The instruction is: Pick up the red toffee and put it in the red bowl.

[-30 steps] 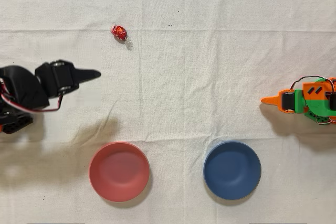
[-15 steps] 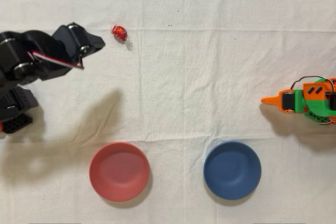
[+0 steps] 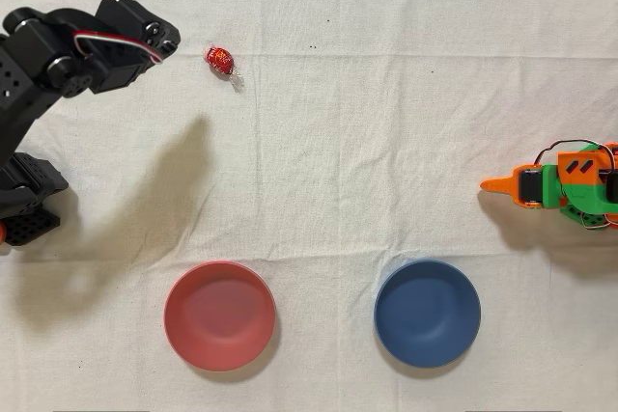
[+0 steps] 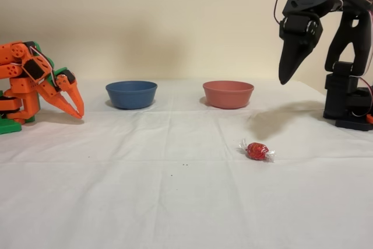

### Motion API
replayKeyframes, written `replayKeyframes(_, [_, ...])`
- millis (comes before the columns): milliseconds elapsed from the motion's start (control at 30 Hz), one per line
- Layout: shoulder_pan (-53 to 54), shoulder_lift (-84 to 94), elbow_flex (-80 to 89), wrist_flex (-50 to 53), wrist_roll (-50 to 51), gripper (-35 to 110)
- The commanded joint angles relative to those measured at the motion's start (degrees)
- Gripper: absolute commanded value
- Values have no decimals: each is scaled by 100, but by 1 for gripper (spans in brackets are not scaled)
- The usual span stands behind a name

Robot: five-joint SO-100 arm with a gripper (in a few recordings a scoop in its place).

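Hand [image 4: 287, 73] rose; side view shows it shut.

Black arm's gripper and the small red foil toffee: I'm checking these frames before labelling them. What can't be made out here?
- Black arm's gripper: in the fixed view its fingers overlap edge-on; overhead, the wrist covers them. Open or shut is unclear.
- Small red foil toffee: print on the foil is too small to read.
- Black arm's base: cut off by the left edge overhead.
- Salmon-red bowl: its inside is hidden by its rim in the fixed view.
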Motion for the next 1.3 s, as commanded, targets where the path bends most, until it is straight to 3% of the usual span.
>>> replayKeyframes(0, [-35,44,246,-483,-123,1])
replayKeyframes(367, [202,-264,1195,-1731,-299,1])
replayKeyframes(767, [483,-527,1661,-2417,-360,3])
replayKeyframes(1267, [439,-571,2188,-2830,-246,25])
